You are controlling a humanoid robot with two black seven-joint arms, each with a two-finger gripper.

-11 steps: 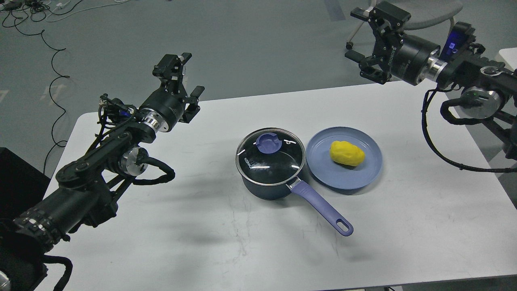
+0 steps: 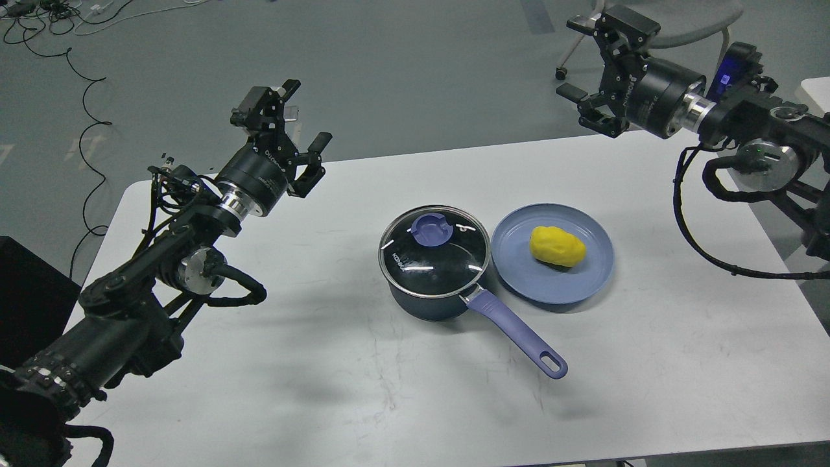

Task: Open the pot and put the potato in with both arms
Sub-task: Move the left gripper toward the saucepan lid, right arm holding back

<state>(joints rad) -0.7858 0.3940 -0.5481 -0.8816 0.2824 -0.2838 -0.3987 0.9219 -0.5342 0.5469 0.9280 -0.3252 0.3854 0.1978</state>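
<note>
A dark blue pot [image 2: 428, 301] stands in the middle of the white table [image 2: 324, 363], its purple handle [image 2: 519, 337] pointing to the front right. A glass lid [image 2: 433, 251] with a purple knob [image 2: 431, 229] covers it. A yellow potato [image 2: 557, 246] lies on a blue plate [image 2: 587, 279] just right of the pot. My left gripper [image 2: 282, 113] is open and empty, raised above the table's far left edge. My right gripper [image 2: 593, 58] is open and empty, high beyond the table's far right edge.
Black cables [image 2: 84, 84] lie on the grey floor at the far left. A chair base [image 2: 700, 19] stands behind my right arm. A black box [image 2: 26, 292] sits left of the table.
</note>
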